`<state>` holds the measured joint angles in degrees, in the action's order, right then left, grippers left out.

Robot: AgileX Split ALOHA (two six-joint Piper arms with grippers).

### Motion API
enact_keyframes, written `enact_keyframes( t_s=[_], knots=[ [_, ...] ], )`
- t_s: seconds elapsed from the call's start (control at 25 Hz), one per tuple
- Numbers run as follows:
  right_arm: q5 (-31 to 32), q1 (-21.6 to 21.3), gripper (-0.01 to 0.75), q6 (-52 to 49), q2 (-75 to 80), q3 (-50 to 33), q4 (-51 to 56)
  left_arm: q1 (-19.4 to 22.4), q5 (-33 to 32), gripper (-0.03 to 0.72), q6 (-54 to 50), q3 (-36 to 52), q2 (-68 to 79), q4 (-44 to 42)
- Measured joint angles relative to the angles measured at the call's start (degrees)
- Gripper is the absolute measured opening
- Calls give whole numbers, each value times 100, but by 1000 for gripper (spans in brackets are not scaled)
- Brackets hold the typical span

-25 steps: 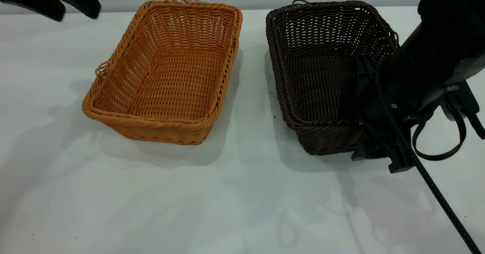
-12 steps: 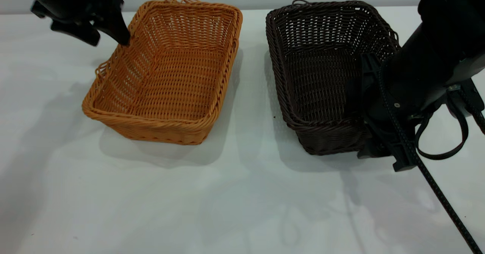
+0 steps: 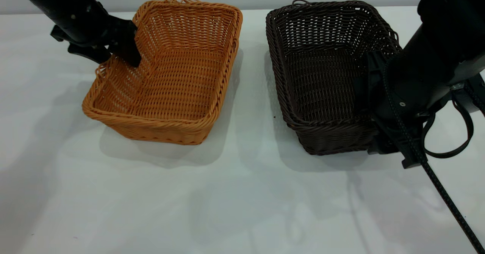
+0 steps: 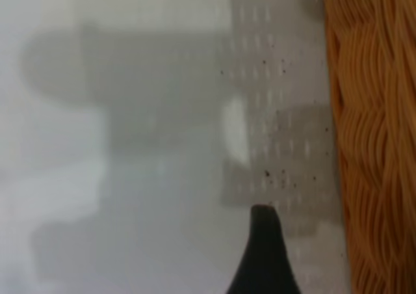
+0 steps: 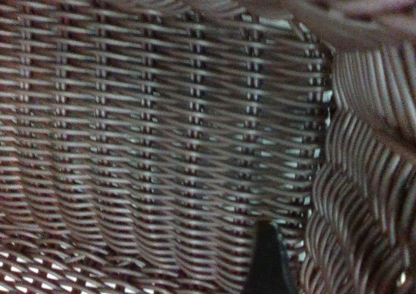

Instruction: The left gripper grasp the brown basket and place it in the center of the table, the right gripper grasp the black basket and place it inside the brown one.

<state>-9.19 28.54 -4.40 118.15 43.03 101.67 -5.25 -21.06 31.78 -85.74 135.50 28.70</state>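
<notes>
The brown basket (image 3: 166, 83) stands on the table (image 3: 227, 193), left of centre. The black basket (image 3: 326, 79) stands to its right. My left gripper (image 3: 115, 58) is open and straddles the brown basket's left wall, one finger inside and one outside. In the left wrist view the outer finger (image 4: 263, 255) hangs over the table, a gap away from the braided rim (image 4: 370, 144). My right gripper (image 3: 379, 106) is open at the black basket's right wall. One finger (image 5: 266, 258) is inside, close to the rim (image 5: 364, 209).
The two baskets stand side by side with a strip of table between them. A black cable (image 3: 447, 204) trails from the right arm across the table's right front. The table's far edge runs just behind the baskets.
My left gripper has come down from the upper left onto the brown basket's left wall. My right gripper has shifted a little to the right, toward the black basket's wall. Neither basket has moved.
</notes>
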Motion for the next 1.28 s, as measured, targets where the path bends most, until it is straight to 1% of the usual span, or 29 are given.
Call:
enact_keyframes(
  t_s=[0.16, 0.36, 0.44, 0.56, 0.64, 0.8, 0.88, 0.92, 1.08, 1.2, 1.28],
  knots=[
    [-29, 0, 450, 5, 186, 64, -248, -68, 69, 509, 12, 0, 95, 25],
    [93, 0, 448, 5, 361, 307, -545, -125, 117, 507, 12, 0, 151, 25],
    [42, 0, 442, 5, 367, 342, -564, -126, 122, 491, 12, 0, 166, 25],
    [-98, 0, 398, 5, 372, 342, -567, -126, 219, 421, 12, 0, 166, 25],
    [-125, 0, 339, 5, 378, 342, -567, -126, 254, 342, 12, 0, 166, 25],
    [-125, 0, 169, -7, 378, 342, -561, -126, 302, 160, 12, 0, 166, 31],
    [-158, 0, 102, -59, 379, 342, -516, -131, 338, 89, -11, -5, 166, 69],
    [-177, 0, 85, -65, 379, 342, -530, -136, 356, 78, 17, -5, 166, 48],
    [-180, -82, 81, -33, 218, 342, -558, -136, 360, 78, 23, -5, 166, 33],
    [-199, -413, 81, 322, -160, 337, -918, -136, 367, 78, 28, -5, 166, 33],
    [-144, -809, 81, 711, -478, 337, -1381, -145, 373, 78, 80, -5, 166, 33]
  ],
)
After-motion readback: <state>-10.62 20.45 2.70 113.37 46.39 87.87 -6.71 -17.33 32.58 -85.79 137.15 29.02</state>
